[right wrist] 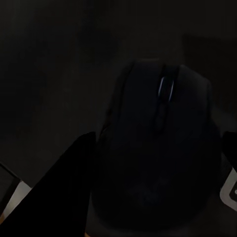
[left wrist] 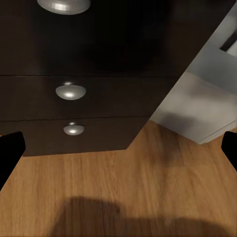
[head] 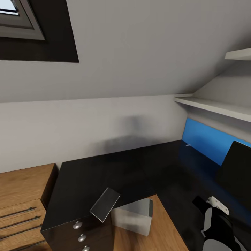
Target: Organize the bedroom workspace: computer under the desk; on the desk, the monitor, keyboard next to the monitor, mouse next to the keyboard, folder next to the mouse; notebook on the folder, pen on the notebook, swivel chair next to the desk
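Observation:
The black desk (head: 104,170) runs along the grey wall and turns toward me on the right. On that right wing the monitor (head: 238,170) shows its black screen at the picture's edge. My right gripper (head: 204,209) hovers low over the right wing; in the right wrist view the dark mouse (right wrist: 158,148) sits between its two fingers (right wrist: 69,192), which close on its sides. A thin grey notebook (head: 105,204) lies tilted at the desk's front edge above the drawers (left wrist: 69,91). The pale computer (head: 136,216) stands on the floor by the drawers. My left gripper (left wrist: 118,153) is open, facing the drawers.
A light wooden drawer chest (head: 21,195) stands left of the desk. White shelves (head: 216,106) and a blue wall panel (head: 205,139) line the right wall above the desk. A skylight (head: 21,17) sits in the sloped ceiling. Wood floor (left wrist: 118,182) lies before the drawers.

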You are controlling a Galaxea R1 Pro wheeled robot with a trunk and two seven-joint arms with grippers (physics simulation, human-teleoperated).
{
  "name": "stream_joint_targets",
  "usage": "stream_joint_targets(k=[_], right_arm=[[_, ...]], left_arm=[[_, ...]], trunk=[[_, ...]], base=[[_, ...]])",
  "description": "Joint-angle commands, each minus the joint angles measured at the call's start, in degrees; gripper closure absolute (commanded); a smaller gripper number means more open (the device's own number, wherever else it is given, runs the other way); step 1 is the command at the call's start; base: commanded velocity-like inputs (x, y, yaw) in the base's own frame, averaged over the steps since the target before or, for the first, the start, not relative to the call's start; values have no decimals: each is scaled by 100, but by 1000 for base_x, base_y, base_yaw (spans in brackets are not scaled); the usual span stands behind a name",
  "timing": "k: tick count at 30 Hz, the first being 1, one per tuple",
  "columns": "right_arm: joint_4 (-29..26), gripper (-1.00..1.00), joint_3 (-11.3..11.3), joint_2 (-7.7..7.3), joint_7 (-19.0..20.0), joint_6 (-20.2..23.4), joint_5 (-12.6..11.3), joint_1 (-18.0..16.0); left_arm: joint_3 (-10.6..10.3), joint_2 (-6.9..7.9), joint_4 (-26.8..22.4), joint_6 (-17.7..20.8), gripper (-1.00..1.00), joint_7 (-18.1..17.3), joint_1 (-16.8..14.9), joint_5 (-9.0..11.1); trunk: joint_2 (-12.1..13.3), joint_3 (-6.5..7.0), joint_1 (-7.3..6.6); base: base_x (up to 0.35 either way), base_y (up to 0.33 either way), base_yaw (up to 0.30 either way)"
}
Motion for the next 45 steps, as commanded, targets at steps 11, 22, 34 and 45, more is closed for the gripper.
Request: stream_joint_targets(k=[11, 22, 34, 45], right_arm=[[-12, 100, -25, -9, 43, 27, 83, -10], [3, 100, -25, -54, 10, 34, 95, -9], [132, 100, -29, -90, 4, 35, 99, -10], [394, 100, -25, -192, 4, 34, 86, -10]], left_arm=[[24, -3, 2, -11, -100, -29, -2, 30], [27, -4, 2, -11, -100, -25, -3, 30], [33, 3, 2, -11, -100, -25, -5, 35], [33, 4, 2, -11, -100, -25, -4, 37]], trunk=[[-455, -211, 245], [-897, -408, 487], [-1378, -624, 751], [-1819, -821, 992]], base=[[0, 0, 0], [0, 0, 0], [0, 0, 0], [0, 0, 0]])
